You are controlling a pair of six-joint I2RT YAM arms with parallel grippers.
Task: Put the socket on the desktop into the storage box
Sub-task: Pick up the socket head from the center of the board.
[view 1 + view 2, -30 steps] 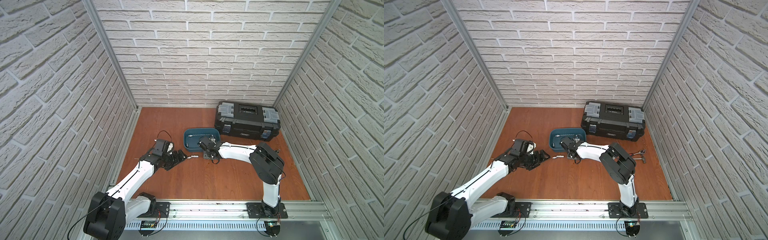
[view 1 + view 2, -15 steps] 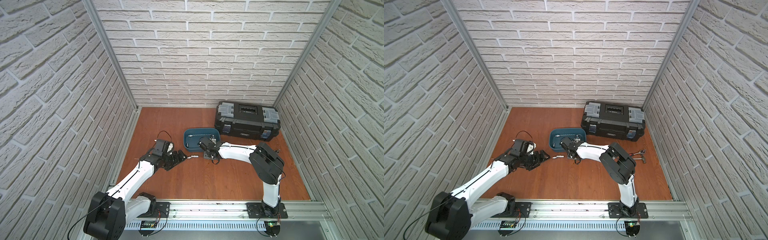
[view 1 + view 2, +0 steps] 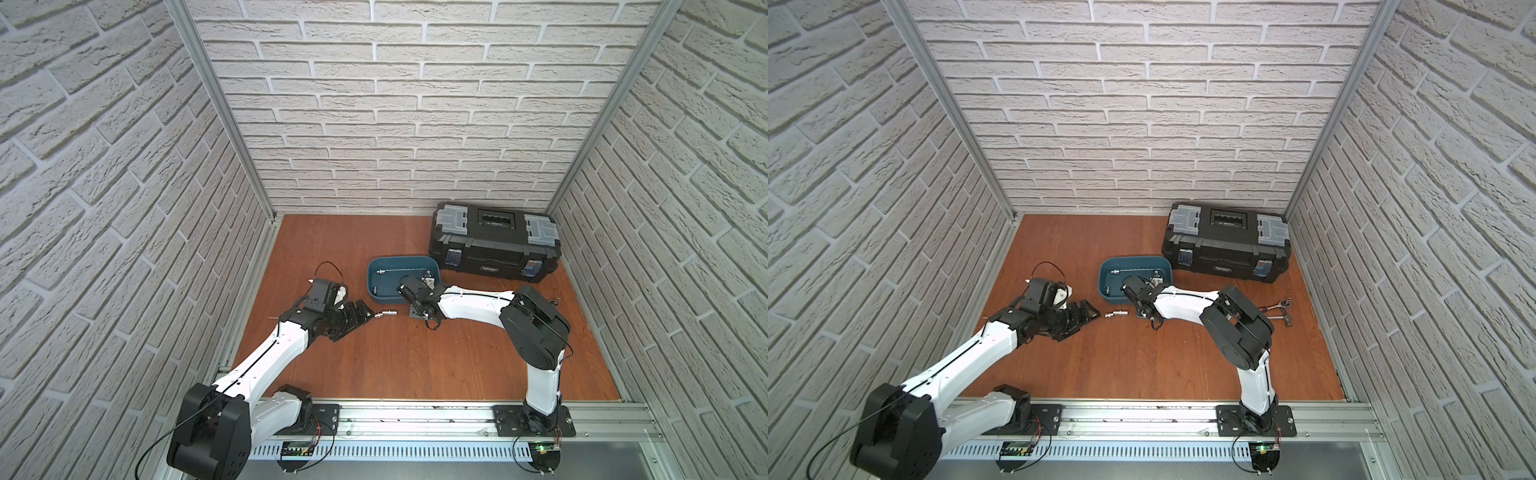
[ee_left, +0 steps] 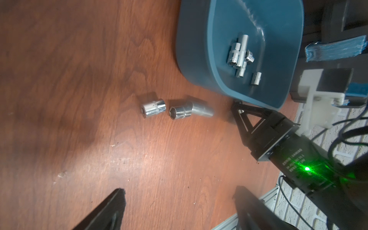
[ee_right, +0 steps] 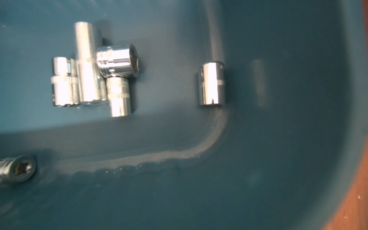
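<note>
Two chrome sockets lie side by side on the desktop (image 3: 415,365): a short socket (image 4: 153,107) and a longer socket (image 4: 190,111), seen together as a small silver shape (image 3: 384,314) (image 3: 1117,313). My left gripper (image 4: 179,196) (image 3: 362,313) stands open just short of them, nothing between its fingers. The teal storage box (image 3: 376,266) (image 4: 195,59) holds several sockets (image 5: 89,69) and one apart (image 5: 212,83). My right gripper (image 4: 238,106) (image 3: 415,311) is down at the box's near wall; its jaws are seen only side-on.
A black toolbox (image 3: 494,241) stands behind the box at the back right. A ratchet wrench (image 3: 1277,305) and a hammer (image 3: 1281,320) lie by the right wall. A long line of shine runs along the floor's edge in the box. Brick walls close three sides.
</note>
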